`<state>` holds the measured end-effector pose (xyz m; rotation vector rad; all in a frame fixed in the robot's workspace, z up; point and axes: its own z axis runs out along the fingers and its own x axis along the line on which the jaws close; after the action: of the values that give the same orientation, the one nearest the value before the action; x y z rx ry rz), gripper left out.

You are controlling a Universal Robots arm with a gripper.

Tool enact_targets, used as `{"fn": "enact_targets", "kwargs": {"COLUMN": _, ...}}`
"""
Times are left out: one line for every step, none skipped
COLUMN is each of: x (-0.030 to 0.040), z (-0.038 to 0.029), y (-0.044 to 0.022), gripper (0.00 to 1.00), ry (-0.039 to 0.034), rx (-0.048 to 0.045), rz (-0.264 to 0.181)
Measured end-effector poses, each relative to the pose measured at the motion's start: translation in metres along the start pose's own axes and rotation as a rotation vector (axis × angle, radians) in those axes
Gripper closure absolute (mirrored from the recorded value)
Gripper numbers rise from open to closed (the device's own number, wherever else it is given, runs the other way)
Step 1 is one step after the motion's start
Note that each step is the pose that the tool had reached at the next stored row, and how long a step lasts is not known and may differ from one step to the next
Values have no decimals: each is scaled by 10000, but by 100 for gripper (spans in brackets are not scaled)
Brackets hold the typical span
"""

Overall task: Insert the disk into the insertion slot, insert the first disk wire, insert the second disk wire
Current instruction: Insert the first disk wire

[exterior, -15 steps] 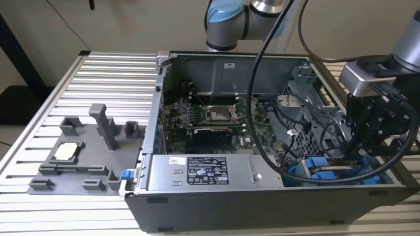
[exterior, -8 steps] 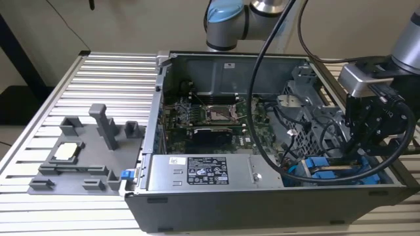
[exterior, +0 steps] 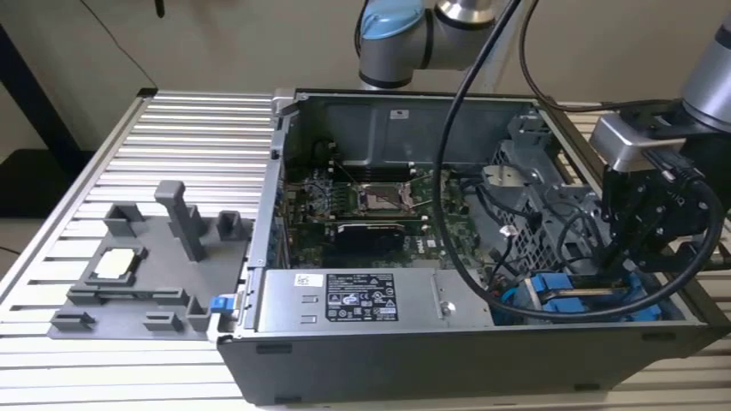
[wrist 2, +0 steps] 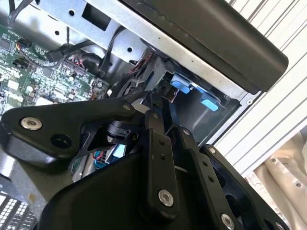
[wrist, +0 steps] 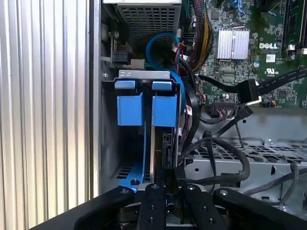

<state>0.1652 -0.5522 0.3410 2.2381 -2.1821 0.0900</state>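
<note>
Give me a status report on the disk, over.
Gripper down at the insertion slot. Disk sits inside it. Black cables loop close beside.

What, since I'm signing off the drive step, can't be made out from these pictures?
How deep the disk sits in the insertion slot: first wrist view, its blue carrier faces the camera end-on and hides the metal body.
Wire connections at the disk: second wrist view, the gripper and its own linkage block them.
Slot floor: exterior view, the thick black cable and gripper body cover it.
</note>
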Motion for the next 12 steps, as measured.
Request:
{"fn": "enact_targets", "kwargs": {"x": 0, "z": 2, "y": -1, "gripper": 81, "ry": 0, "rx": 0, "rz": 1}}
{"fn": "enact_targets", "kwargs": {"x": -1, "z": 7, "y": -1, "gripper": 81, "ry": -3, "rx": 0, "rz": 2}}
{"fn": "enact_targets", "kwargs": {"x": -1, "z": 10, "y": -2, "gripper": 81, "ry": 1, "rx": 0, "rz": 2}}
{"fn": "enact_targets", "kwargs": {"x": -1, "z": 17, "y": -2, "gripper": 81, "ry": 0, "rx": 0, "rz": 0}}
{"fn": "enact_targets", "kwargs": {"x": -2, "z": 29, "y": -2, "gripper": 81, "ry": -3, "rx": 0, "rz": 0}}
{"fn": "enact_targets", "kwargs": {"x": -2, "z": 43, "y": -2, "gripper": 81, "ry": -2, "rx": 0, "rz": 0}}
{"fn": "enact_targets", "kwargs": {"x": -3, "z": 54, "y": -2, "gripper": 81, "ry": 8, "rx": 1, "rz": -1}}
{"fn": "enact_targets", "kwargs": {"x": -3, "z": 61, "y": -1, "gripper": 81, "ry": 14, "rx": 1, "rz": -1}}
{"fn": "enact_targets", "kwargs": {"x": -3, "z": 61, "y": -1, "gripper": 81, "ry": 12, "rx": 1, "rz": -1}}
{"fn": "enact_targets", "kwargs": {"x": -3, "z": 64, "y": -1, "gripper": 81, "ry": 8, "rx": 1, "rz": -1}}
{"fn": "enact_targets", "kwargs": {"x": -3, "z": 67, "y": -1, "gripper": 81, "ry": 3, "rx": 0, "rz": 0}}
{"fn": "enact_targets", "kwargs": {"x": -4, "z": 68, "y": -1, "gripper": 81, "ry": 0, "rx": 0, "rz": 0}}
